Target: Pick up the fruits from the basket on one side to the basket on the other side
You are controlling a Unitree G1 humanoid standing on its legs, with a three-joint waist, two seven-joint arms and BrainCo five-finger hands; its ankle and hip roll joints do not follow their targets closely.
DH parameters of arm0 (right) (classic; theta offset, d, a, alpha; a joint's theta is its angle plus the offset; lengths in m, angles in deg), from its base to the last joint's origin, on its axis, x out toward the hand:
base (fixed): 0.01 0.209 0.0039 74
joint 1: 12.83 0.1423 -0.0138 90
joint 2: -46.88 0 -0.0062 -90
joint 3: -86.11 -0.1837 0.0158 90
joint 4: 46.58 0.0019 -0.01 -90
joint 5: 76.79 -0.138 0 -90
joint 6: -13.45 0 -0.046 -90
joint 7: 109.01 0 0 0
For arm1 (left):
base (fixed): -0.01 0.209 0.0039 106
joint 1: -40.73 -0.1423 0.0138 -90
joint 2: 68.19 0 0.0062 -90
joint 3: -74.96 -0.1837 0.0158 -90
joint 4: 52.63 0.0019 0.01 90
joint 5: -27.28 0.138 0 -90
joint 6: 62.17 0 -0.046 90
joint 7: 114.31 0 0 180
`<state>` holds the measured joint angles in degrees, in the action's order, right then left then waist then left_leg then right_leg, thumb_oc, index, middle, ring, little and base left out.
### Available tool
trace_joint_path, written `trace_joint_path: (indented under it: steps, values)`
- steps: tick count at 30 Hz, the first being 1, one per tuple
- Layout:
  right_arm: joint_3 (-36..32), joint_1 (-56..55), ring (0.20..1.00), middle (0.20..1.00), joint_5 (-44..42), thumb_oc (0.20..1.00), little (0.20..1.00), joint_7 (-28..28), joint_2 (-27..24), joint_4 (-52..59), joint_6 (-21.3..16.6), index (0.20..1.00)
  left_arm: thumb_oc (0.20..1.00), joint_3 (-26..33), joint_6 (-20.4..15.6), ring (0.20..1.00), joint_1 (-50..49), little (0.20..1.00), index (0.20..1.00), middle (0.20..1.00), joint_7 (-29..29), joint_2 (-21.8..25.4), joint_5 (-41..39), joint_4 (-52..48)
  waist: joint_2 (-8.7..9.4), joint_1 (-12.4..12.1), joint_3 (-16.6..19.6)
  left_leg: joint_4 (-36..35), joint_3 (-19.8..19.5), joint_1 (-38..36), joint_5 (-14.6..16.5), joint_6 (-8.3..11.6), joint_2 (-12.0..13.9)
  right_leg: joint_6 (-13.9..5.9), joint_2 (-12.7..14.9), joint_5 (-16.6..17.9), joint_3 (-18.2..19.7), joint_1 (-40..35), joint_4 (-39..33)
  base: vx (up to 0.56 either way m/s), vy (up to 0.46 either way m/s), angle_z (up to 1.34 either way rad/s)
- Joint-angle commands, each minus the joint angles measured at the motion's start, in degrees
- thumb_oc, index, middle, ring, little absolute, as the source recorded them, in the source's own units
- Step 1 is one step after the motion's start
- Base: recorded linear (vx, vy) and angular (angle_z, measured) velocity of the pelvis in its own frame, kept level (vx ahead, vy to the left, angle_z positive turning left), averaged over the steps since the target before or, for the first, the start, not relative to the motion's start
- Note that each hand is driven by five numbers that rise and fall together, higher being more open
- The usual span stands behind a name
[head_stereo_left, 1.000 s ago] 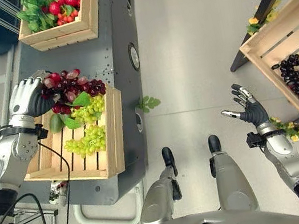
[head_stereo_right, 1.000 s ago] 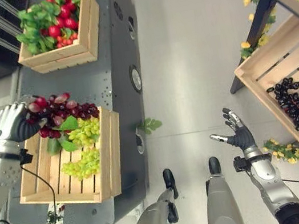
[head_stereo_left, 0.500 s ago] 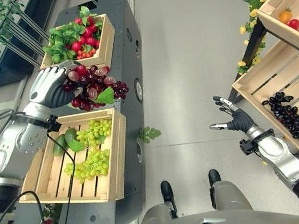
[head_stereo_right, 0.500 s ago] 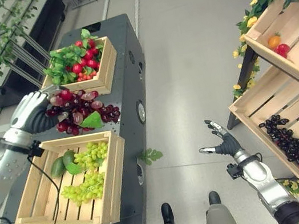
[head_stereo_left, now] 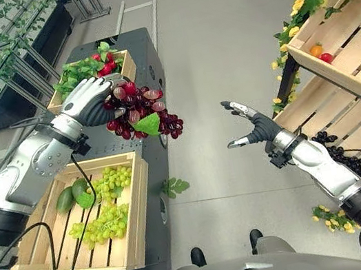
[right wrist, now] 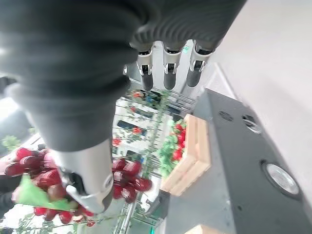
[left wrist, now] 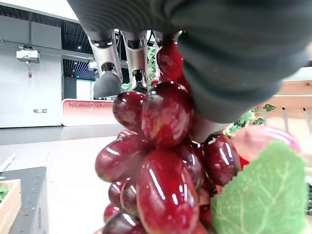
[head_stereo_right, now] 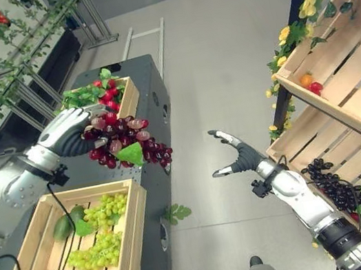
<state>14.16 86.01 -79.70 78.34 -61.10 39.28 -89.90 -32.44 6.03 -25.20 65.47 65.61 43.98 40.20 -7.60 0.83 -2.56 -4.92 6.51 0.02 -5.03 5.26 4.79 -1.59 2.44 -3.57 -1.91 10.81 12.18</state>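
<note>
Left hand [head_stereo_left: 90,100], fingers clenched round the top of the red grape bunch [head_stereo_left: 140,111], with the bunch hanging free in the air. One second ago the bunch lay at the far edge of the near crate [head_stereo_left: 83,218]; half a second ago it hung above that crate's far rim. It is now clear of the near crate, over the dark counter [head_stereo_left: 141,51] on the side toward the shelf, and closer to the right hand [head_stereo_right: 239,160]. The lift-out thus appears complete and the transfer across the aisle is under way. Green grapes [head_stereo_left: 101,222] and green leaves remain in the near crate; a second crate [head_stereo_left: 125,64] of red fruit and leaves stands beyond it. The right hand, fingers released and spread, palm apparently turned toward the bunch, is raised between the near crate and the shelf crate [head_stereo_left: 309,109], which holds dark grapes [head_stereo_right: 333,185]. A hand-over to it seems likely, though the receiving basket could be reached either way.
</note>
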Motion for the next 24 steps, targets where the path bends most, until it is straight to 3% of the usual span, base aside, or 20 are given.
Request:
trace_joint_path:
  steps: [1, 15, 24]
  values:
    - [0.4, 4.0, 1.0, 1.0, 1.0, 1.0, 1.0, -1.3, 0.7, 3.8, -1.7, 1.0, 0.2, 0.6, -0.4, 0.2, 5.5, 0.2, 0.2, 0.2, -0.7, 1.1, -4.9, -2.7, 3.25, 0.8, 3.5, 1.5, -0.2, -0.8, 4.6, -2.22, -3.7, -6.07, 2.7, 8.0, 0.5, -7.4, -14.0, -0.01, -0.019, -0.08]
    - [4.6, 5.2, 1.0, 1.0, -10.7, 1.0, 1.0, 7.1, 2.2, 4.7, 1.1, 1.0, 0.2, -2.8, -0.9, 0.2, 9.5, 0.2, 0.2, 0.2, 4.2, -1.2, -8.4, -7.3, 4.26, 1.4, 4.2, 1.5, 0.7, -2.1, 4.9, -2.18, -3.3, -6.04, 2.2, 8.2, 1.1, -7.8, -14.0, 0.01, -0.007, -0.04]
    - [5.7, 5.3, 1.0, 1.0, -14.0, 1.0, 1.0, 9.4, 2.1, 5.8, 2.1, 1.0, 0.2, -3.8, -1.3, 0.2, 9.2, 0.2, 0.2, 0.2, 6.9, -3.3, -11.8, -9.8, 4.29, 1.7, 4.2, 1.5, 1.3, -2.5, 5.1, -2.01, -2.9, -5.95, 1.9, 8.2, 1.2, -7.9, -14.0, 0.01, -0.003, -0.07]
